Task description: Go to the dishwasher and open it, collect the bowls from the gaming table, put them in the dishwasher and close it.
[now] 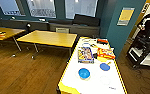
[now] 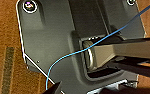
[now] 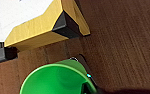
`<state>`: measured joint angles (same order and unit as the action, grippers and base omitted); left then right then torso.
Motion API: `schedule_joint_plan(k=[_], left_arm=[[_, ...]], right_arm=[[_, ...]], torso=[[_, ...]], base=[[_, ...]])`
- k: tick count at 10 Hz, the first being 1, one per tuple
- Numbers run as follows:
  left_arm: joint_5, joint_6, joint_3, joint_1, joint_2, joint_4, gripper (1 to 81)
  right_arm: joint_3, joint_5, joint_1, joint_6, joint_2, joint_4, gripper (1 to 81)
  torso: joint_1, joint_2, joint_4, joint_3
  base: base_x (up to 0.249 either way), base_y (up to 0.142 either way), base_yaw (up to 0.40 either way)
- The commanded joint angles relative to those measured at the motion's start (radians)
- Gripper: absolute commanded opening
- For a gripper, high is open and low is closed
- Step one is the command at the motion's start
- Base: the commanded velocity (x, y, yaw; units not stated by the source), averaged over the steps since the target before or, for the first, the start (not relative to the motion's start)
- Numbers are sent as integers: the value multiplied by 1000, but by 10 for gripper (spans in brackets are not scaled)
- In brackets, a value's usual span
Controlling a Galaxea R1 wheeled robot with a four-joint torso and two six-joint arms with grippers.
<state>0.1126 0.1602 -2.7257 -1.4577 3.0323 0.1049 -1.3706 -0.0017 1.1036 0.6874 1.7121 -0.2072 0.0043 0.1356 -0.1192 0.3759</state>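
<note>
Dark wood-plank floor (image 1: pixel 23 72) runs under teal walls and a row of windows; two square yellow-topped tables (image 1: pixel 49 38) on thin metal legs stand to the left. At the far right a person (image 1: pixel 148 23) stands by a black and white cart.

Close ahead is the bench (image 1: pixel 98 85), long and narrow, with a smooth white top and a yellow edge. Its long axis runs away from the camera, the near end just below the head view, the far end toward the window wall. On it, near the near end, sits a round, glossy bright blue bowl (image 1: pixel 84 73), upright and opening upward. A flat blue disc (image 1: pixel 104 66) lies near it to the right, apart from it. Farther along lie a colourful flat box (image 1: pixel 85 55) and a red and yellow box (image 1: pixel 106 53).

In the right wrist view a smooth bright green bowl (image 3: pixel 56 80), tilted, shows large above the floor, near the bench's yellow corner with its black bevel. Whether the right jaws hold it cannot be told, nor their opening. In the left wrist view a thin blue cable (image 2: pixel 91 47) crosses the robot's dark plate; the left jaws' state cannot be told.
</note>
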Motion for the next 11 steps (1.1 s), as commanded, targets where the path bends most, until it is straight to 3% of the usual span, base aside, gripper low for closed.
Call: schedule_joint_plan(k=[1, 3, 4, 11], left_arm=[[-54, 5, 219, 13, -133, -4, 811], [-45, 5, 444, 13, -278, -2, 811], [-15, 2, 545, 13, -347, -2, 811], [87, -4, 989, 56, -692, 7, 811]], right_arm=[[-158, 382, 337, -12, 57, -142, 10], [-292, 476, 434, -11, 166, -182, 10], [-347, 491, 459, -11, 212, -189, 10], [-594, 493, 487, -9, 488, -299, 10]], torso=[[0, 0, 0, 0], [0, 0, 0, 0], [0, 0, 0, 0], [-1, 0, 0, -1]], base=[[0, 0, 0], [0, 0, 0], [0, 0, 0], [0, 0, 0]])
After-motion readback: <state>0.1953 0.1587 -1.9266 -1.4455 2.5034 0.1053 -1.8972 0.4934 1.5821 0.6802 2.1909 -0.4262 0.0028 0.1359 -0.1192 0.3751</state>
